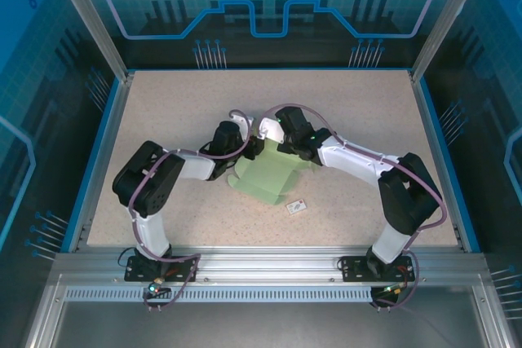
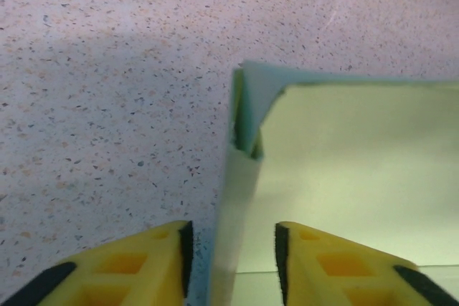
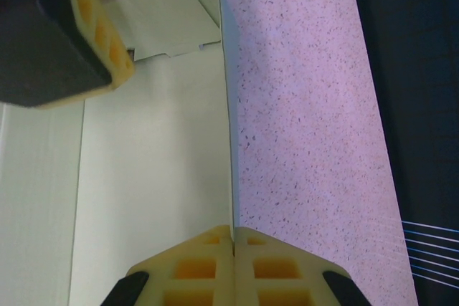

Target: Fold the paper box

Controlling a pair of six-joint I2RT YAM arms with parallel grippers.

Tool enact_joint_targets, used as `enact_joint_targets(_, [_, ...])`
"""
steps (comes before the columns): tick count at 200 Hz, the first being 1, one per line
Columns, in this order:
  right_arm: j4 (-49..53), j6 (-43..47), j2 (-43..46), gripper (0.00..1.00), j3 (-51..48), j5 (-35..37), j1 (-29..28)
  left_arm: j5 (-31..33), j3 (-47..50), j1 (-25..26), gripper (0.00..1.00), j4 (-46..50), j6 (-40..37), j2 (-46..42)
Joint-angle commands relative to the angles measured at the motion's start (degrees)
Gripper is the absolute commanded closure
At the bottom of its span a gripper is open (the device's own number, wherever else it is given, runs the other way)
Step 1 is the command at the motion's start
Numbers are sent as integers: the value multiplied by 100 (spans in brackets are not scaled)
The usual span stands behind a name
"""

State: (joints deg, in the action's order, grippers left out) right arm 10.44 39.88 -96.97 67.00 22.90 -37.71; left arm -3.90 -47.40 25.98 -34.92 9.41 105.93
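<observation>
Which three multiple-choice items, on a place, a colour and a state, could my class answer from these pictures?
1. The white tag lies: A on the paper box; B on the table beside it; C between jaws.
2. The box is: A red; B pale green; C black.
3. The right arm's jaws are: A wide open; B holding the tag; C shut on the box's edge.
Answers: B, the tag sits on bare tabletop; B, mint-green card; C, yellow fingers meet on the card.

One paper box [image 1: 269, 175], one white tag [image 1: 296, 207]
</observation>
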Motion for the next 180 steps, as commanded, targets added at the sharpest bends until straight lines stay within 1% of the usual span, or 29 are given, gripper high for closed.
enact_joint_targets(1, [-198, 40, 162, 100, -95, 15, 1, -358, 158, -157, 56, -236, 212, -423])
enact_joint_targets(24, [-470, 198, 152, 100, -163, 142, -23, -678, 270, -349, 49, -234, 525, -734])
enact_joint_targets(56, [-1072, 551, 119, 100, -351, 365, -121, -1040, 287, -741, 46, 24, 1021, -1097])
enact_joint_targets(71, [-1402, 759, 67, 100, -450, 492, -185, -1103, 215, -877, 45, 216, 1161, -1240])
enact_joint_targets(88, [-1803, 973, 5, 100, -590, 595, -252, -1080, 2, -927, 43, 688, 1175, -1319])
enact_joint_targets(140, [-2931, 1495, -205, 100, -995, 805, -459, -1185, -835, -937, 38, 1768, 1218, -994])
enact_joint_targets(180, [-3270, 1654, -414, 100, -1118, 929, -535, -1263, -1314, -937, 37, 2401, 1120, -592])
